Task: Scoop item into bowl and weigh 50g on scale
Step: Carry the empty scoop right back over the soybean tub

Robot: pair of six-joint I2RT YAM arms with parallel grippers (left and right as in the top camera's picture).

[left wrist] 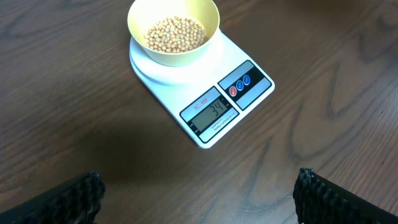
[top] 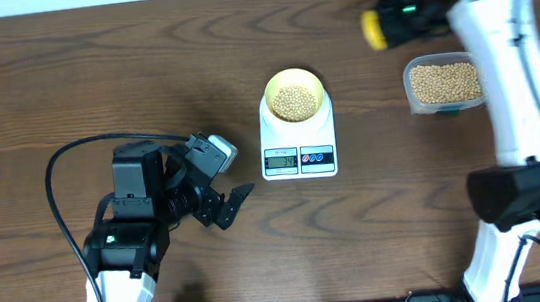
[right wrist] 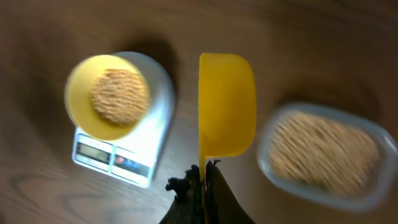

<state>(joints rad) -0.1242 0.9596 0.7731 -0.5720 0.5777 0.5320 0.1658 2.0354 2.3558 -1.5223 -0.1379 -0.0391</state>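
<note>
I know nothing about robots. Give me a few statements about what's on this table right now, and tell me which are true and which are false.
1. The pale yellow bowl sits on the white scale. True.
2. The scale's display reads 50. False: it reads 34.
3. The right gripper holds a yellow scoop by its handle. True.
4. The clear tub is empty. False: it holds a layer of beans.
5. The left gripper is clamped on the bowl. False: its jaws stand open, apart from the scale, and hold nothing.
</note>
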